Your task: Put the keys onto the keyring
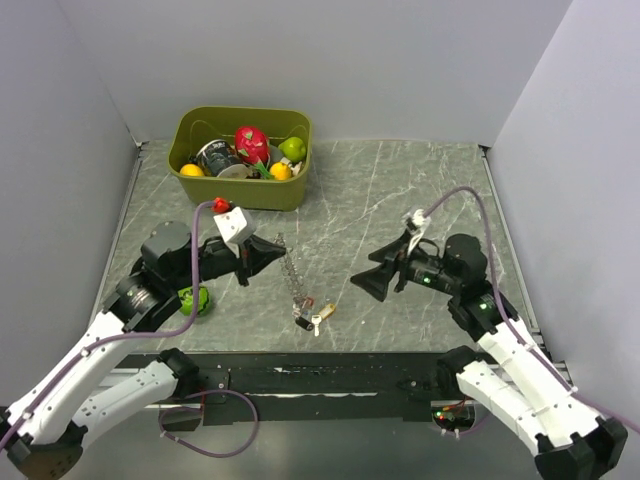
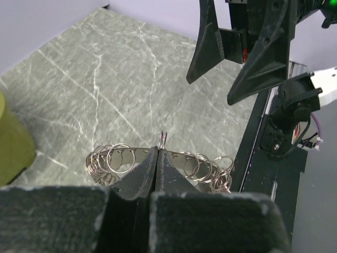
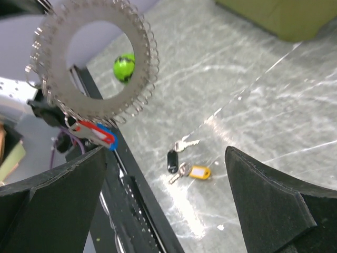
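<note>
My left gripper (image 1: 268, 256) is shut on the rim of the keyring (image 1: 291, 272) and holds it up on edge above the table. In the left wrist view the fingertips (image 2: 158, 155) pinch the keyring (image 2: 113, 158), a flat grey band hung with many small split rings. The right wrist view shows the keyring (image 3: 95, 63) face-on, with its red and blue tags (image 3: 97, 134) dangling below it. The keys (image 1: 316, 317) lie on the table under the ring: one with a black head (image 3: 172, 159), one with a yellow tag (image 3: 199, 172). My right gripper (image 1: 366, 281) stands open and empty, facing the ring, right of the keys.
An olive bin (image 1: 240, 192) holding fruit and a can stands at the back left. A green ball (image 1: 195, 298) lies beside the left arm. The black base rail (image 1: 320, 375) runs along the table's near edge. Grey walls close in both sides.
</note>
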Controlling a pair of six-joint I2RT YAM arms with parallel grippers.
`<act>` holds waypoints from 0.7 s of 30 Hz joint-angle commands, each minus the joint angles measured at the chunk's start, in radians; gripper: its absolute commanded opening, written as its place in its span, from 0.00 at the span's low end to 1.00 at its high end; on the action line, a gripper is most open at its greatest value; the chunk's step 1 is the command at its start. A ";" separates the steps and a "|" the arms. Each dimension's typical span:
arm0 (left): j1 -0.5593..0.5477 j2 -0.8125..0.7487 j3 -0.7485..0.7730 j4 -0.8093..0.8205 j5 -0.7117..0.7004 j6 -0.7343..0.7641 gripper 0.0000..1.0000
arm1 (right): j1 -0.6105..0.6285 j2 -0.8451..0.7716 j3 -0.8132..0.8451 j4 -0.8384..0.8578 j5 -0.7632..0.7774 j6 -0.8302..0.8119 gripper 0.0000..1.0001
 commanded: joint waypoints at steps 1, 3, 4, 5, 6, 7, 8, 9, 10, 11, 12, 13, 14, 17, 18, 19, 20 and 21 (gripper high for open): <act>0.006 -0.062 -0.012 -0.016 -0.045 0.015 0.01 | 0.117 0.051 0.014 -0.041 0.136 -0.069 1.00; 0.004 -0.083 -0.018 -0.033 -0.065 0.014 0.01 | 0.197 0.109 0.044 -0.070 0.181 -0.103 1.00; 0.006 -0.089 -0.016 -0.041 -0.068 0.015 0.01 | 0.223 0.129 0.054 -0.082 0.233 -0.117 0.99; 0.004 -0.103 -0.018 -0.050 -0.066 0.017 0.01 | 0.277 0.149 0.063 -0.105 0.256 -0.126 0.98; 0.004 -0.108 -0.018 -0.052 -0.072 0.018 0.01 | 0.302 0.190 0.081 -0.115 0.282 -0.143 0.97; 0.006 -0.112 -0.018 -0.053 -0.076 0.018 0.01 | 0.322 0.212 0.092 -0.122 0.317 -0.152 0.95; 0.004 -0.118 -0.019 -0.055 -0.079 0.017 0.01 | 0.346 0.235 0.098 -0.136 0.337 -0.158 0.93; 0.004 -0.120 -0.016 -0.055 -0.085 0.017 0.01 | 0.378 0.281 0.115 -0.142 0.354 -0.169 0.89; 0.004 -0.120 -0.015 -0.056 -0.086 0.018 0.01 | 0.398 0.304 0.124 -0.148 0.383 -0.174 0.88; 0.004 -0.117 -0.015 -0.058 -0.089 0.018 0.01 | 0.412 0.351 0.134 -0.156 0.397 -0.180 0.86; 0.004 -0.112 -0.009 -0.062 -0.091 0.018 0.01 | 0.440 0.376 0.152 -0.162 0.413 -0.184 0.82; 0.006 -0.102 -0.004 -0.064 -0.091 0.018 0.01 | 0.449 0.399 0.163 -0.167 0.432 -0.186 0.80; 0.006 -0.098 -0.001 -0.066 -0.091 0.018 0.01 | 0.457 0.448 0.173 -0.172 0.452 -0.187 0.78; 0.009 -0.077 0.008 -0.063 -0.089 0.029 0.01 | 0.501 0.545 0.222 -0.191 0.495 -0.197 0.72; 0.010 -0.072 0.013 -0.061 -0.089 0.053 0.01 | 0.509 0.568 0.247 -0.198 0.502 -0.197 0.71; 0.013 -0.065 0.016 -0.059 -0.089 0.054 0.01 | 0.524 0.591 0.259 -0.202 0.508 -0.195 0.70; 0.015 -0.060 0.022 -0.058 -0.089 0.055 0.01 | 0.529 0.635 0.272 -0.205 0.512 -0.191 0.70; 0.018 -0.057 0.024 -0.056 -0.088 0.057 0.01 | 0.535 0.655 0.293 -0.205 0.520 -0.186 0.69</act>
